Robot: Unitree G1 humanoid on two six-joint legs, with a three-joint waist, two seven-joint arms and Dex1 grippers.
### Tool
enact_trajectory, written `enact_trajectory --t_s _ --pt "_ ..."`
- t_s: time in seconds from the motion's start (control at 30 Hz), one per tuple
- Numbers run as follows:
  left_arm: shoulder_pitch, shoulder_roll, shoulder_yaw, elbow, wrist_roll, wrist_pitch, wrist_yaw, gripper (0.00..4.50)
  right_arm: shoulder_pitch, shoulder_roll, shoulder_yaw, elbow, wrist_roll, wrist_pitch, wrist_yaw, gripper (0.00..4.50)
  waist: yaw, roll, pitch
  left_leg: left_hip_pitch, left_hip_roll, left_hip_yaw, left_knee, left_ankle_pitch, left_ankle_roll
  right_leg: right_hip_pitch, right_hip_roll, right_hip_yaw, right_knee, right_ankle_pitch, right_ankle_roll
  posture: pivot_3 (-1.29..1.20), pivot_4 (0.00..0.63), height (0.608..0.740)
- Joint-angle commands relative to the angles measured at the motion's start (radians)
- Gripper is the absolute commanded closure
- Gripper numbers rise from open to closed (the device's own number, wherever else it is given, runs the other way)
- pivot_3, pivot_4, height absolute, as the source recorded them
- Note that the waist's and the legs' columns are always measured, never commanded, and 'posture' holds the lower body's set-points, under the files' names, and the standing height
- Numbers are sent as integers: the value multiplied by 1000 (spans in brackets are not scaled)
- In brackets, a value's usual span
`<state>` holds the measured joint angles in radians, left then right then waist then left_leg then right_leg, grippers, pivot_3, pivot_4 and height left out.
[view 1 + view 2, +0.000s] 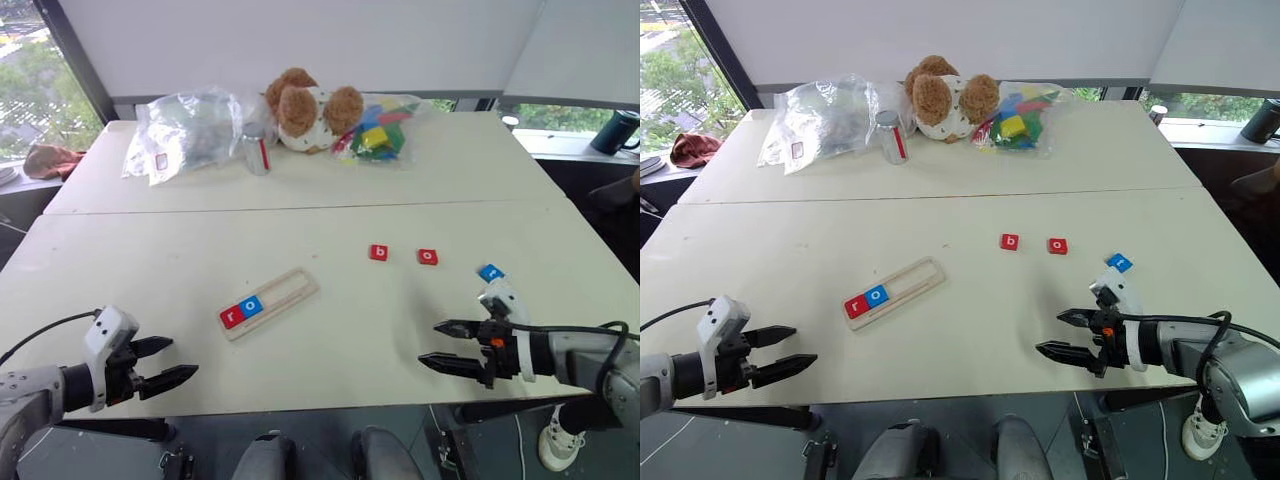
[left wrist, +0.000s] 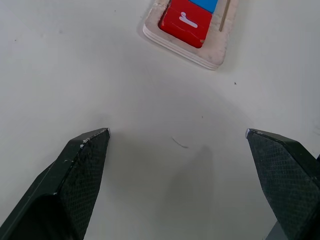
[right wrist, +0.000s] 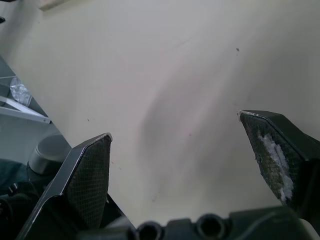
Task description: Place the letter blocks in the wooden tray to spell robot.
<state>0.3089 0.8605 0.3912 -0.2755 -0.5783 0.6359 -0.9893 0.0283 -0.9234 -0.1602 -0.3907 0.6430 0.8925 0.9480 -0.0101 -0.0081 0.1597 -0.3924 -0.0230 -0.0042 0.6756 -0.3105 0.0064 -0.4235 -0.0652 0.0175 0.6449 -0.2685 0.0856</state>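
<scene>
Your left gripper (image 1: pixel 172 363) and right gripper (image 1: pixel 436 345) both spread wide and empty, pale wooden tray (image 1: pixel 292 289) holding red r tile (image 1: pixel 231 317), cut off in left wrist view, blue tile's (image 1: pixel 491 272) letter unreadable

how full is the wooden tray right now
Partly full: the wooden tray holds a red r block and a blue o block at one end; the rest is empty.

Daylight is pouring in from the windows (image 1: pixel 30 90) behind the far corners, leaving the pale tabletop (image 1: pixel 330 330) evenly bright. Shadows are lying soft and faint under things. The plastic bags (image 1: pixel 190 130) are catching small glints. Straight edges are bowing slightly toward the frame borders. Close up, the black jaws are casting a blurred grey shadow.
</scene>
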Motion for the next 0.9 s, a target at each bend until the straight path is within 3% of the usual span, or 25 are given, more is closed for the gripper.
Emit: enact_trajectory --t_s 0.03,0.73,0.9 --pt "-5 0 37 5 -19 12 4 0 -10 -13 -4 -11 -3 -20 9 56 0 0 0 0 0 0 0 0 0 0 0 0 0 0 0 0 150 740" --pt "-37 27 59 60 41 -57 12 0 -60 6 42 26 -81 -84 -35 56 0 0 0 0 0 0 0 0 0 0 0 0 0 0 0 0 150 740" --pt "-119 60 36 103 62 -122 -20 0 -130 1 76 66 -89 -49 -34 56 0 0 0 0 0 0 0 0 0 0 0 0 0 0 0 0 150 740"
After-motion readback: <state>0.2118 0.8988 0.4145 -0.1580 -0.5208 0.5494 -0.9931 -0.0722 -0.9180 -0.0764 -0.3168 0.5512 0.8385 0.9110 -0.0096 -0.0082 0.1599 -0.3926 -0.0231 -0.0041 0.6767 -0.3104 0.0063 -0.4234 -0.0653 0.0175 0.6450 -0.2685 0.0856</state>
